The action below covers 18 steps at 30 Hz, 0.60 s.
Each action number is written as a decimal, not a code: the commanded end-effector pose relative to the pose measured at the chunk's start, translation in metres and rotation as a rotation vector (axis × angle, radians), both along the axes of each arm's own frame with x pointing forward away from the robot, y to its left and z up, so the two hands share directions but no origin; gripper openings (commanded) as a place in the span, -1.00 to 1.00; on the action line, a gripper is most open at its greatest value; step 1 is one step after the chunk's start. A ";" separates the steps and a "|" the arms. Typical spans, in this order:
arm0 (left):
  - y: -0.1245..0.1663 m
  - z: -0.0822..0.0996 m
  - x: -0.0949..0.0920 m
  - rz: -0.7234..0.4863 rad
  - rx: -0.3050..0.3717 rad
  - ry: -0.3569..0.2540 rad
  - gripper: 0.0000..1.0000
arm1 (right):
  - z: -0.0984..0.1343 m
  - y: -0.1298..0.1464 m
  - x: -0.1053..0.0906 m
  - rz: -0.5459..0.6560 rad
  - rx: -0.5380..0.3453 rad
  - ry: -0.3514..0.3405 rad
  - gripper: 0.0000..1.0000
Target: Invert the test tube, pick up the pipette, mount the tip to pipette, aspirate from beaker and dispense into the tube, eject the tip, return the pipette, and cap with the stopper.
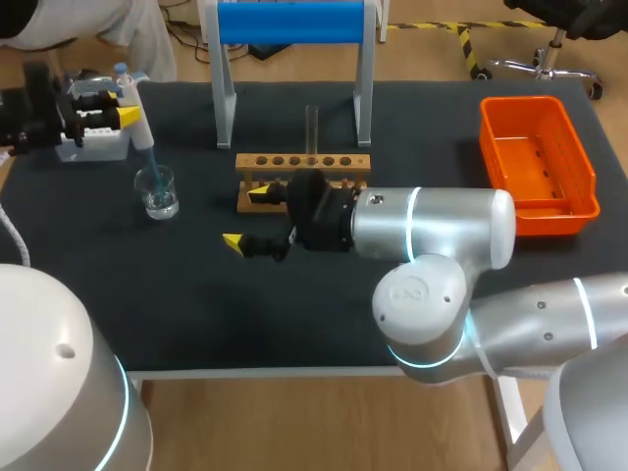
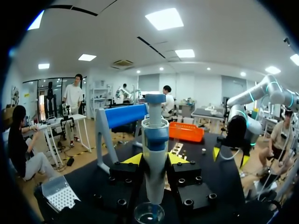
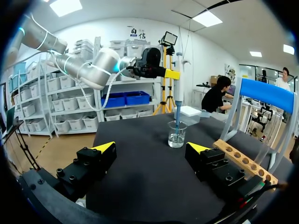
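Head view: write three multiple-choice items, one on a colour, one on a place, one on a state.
1. The bin is: A blue; B orange; C green.
2. The tip of the pipette is: A in the beaker; B in the bin; C in the right claw.
3. The right claw is: A open, empty; B shut on the pipette; C shut on the beaker.
Answers: 1 B, its walls are orange. 2 A, the tip dips into the beaker. 3 A, its fingers stand apart, nothing between.

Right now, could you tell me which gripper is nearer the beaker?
Left: left gripper holds the pipette above the beaker; right gripper sits by the rack.
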<state>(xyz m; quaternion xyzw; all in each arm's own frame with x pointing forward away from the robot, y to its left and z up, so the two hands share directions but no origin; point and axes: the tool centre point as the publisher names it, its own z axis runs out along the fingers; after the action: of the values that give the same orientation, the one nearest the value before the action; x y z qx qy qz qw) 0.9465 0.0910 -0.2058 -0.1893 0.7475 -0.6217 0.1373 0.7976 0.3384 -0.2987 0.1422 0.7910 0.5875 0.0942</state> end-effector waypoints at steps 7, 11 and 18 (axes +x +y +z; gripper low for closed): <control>0.003 -0.001 0.000 0.004 0.001 0.005 -1.00 | 0.001 -0.002 0.000 0.004 0.000 0.002 1.00; 0.003 -0.002 0.000 0.004 0.002 0.003 -1.00 | 0.001 -0.002 0.000 0.004 0.000 0.002 1.00; 0.003 -0.003 0.001 0.004 0.009 0.004 -1.00 | 0.001 -0.002 0.000 0.004 0.000 0.002 1.00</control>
<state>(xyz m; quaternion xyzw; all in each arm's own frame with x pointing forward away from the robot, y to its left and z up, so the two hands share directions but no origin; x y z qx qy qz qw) 0.9461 0.0943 -0.2086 -0.1912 0.7498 -0.6183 0.1376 0.7975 0.3388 -0.2986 0.1425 0.7911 0.5874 0.0945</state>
